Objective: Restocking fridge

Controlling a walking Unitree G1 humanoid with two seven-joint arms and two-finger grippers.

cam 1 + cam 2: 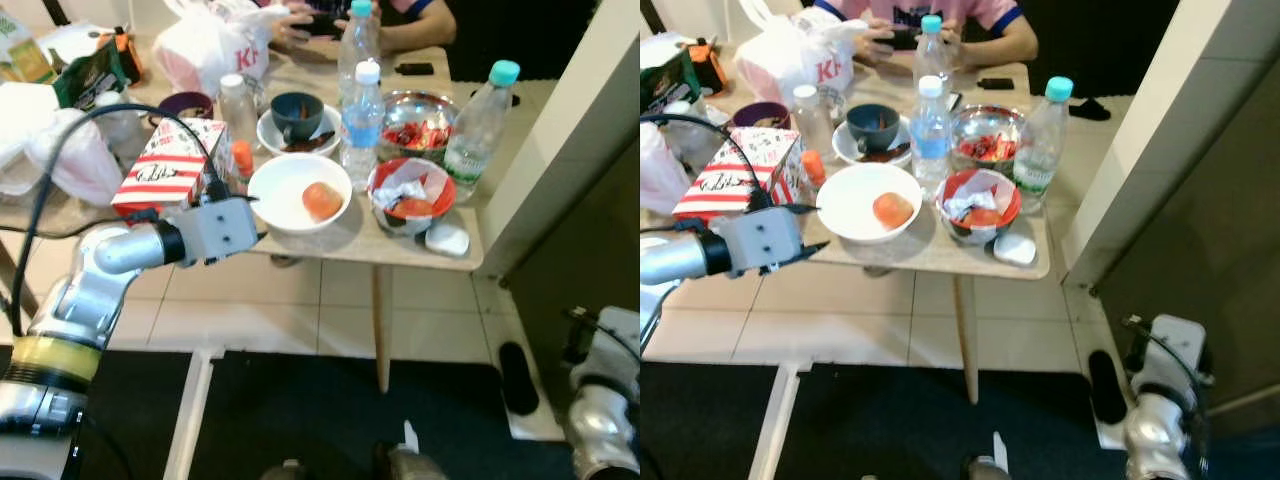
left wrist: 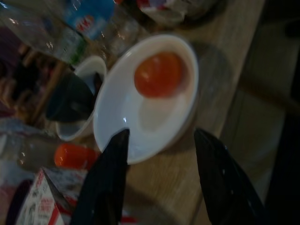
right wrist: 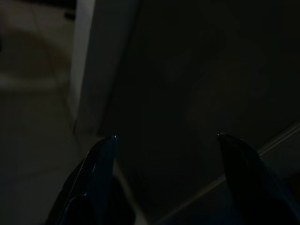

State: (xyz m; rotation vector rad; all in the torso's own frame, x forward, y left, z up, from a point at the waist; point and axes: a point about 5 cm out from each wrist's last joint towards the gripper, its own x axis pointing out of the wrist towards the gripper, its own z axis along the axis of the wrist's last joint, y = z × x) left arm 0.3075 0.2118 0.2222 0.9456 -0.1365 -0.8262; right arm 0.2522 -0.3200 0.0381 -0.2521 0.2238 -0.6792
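L gripper (image 2: pixel 159 140) spread, by white bowl (image 1: pixel 285 185) on wood table (image 1: pixel 420 255), tiled floor (image 1: pixel 300 310).

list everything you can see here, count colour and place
table: 1, light wood, ahead
white bowl: 1, near edge, holds the tomato
tomato: 1, orange-red, in white bowl
water bottles: 3, clear, white and teal caps, table middle and right
red bowl: 1, right of white bowl
metal bowl: 1, behind red bowl
striped box: 1, red-white, left
plastic bag: 1, white, far left
person: 1, far side
left pincer: open, before white bowl
right pincer: open, low, near dark door
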